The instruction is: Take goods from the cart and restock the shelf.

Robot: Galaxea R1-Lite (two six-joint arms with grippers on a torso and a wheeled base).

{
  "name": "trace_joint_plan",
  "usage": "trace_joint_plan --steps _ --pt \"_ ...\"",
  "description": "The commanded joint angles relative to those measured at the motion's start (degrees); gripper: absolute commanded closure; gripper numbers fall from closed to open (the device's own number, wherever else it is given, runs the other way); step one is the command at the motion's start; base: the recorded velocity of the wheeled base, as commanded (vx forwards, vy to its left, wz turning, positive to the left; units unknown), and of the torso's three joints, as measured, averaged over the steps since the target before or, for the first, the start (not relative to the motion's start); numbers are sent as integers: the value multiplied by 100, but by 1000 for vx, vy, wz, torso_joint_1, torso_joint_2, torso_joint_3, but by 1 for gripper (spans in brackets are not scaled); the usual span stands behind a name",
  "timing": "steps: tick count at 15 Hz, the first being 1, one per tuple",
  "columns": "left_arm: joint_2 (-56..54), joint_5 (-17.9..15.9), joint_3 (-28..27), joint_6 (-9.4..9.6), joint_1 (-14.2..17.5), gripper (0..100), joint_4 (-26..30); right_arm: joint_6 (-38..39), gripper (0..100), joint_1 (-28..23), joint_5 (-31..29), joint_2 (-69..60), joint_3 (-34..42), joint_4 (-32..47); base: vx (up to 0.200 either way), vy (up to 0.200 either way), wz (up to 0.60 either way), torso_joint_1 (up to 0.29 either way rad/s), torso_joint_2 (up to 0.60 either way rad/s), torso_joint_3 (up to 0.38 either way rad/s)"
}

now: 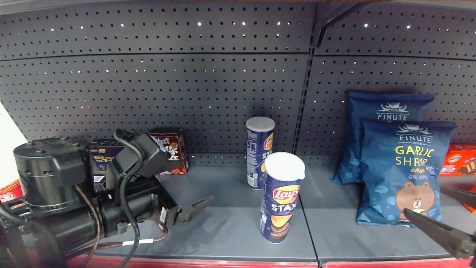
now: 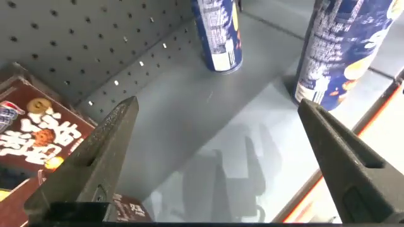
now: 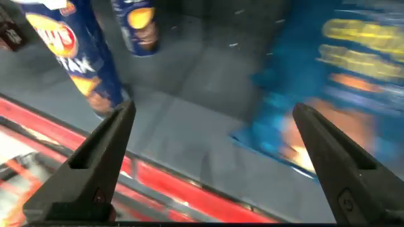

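our left arm reaches in low from the left, and our left gripper is empty, its fingers spread wide. our right gripper sits low on the right, fingers equally wide, holding nothing.

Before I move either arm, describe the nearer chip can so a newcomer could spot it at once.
On the dark grey shelf backed by pegboard, near its middle, stand two tall blue chip cans. The front can is the one nearer the shelf's front edge; its lid is white, while the rear can has a grey one.
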Motion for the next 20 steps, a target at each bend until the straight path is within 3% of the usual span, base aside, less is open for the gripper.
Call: trace_joint_plan --steps 1,4,5,11,20 --pt "-7 -4 134 5 41 0 -119 721 0 1416 -1102 1912 -348 -707 0 0 0 0 0 0" --pt "319 -4 108 67 6 0 -172 721 0 1346 -1111 2861 -656 -856 0 0 0 0 0 0" --pt "468 -4 72 234 6 0 -172 694 0 1276 -1164 3098 -700 -847 0 0 0 0 0 0" --pt "793 -4 -86 269 15 0 -199 290 0 555 -1181 3467 -568 -883 0 0 0 0 0 0" --pt "907 -4 -121 269 6 0 -199 290 0 915 -1164 4126 -1289 -1111 0 0 0 0 0 0"
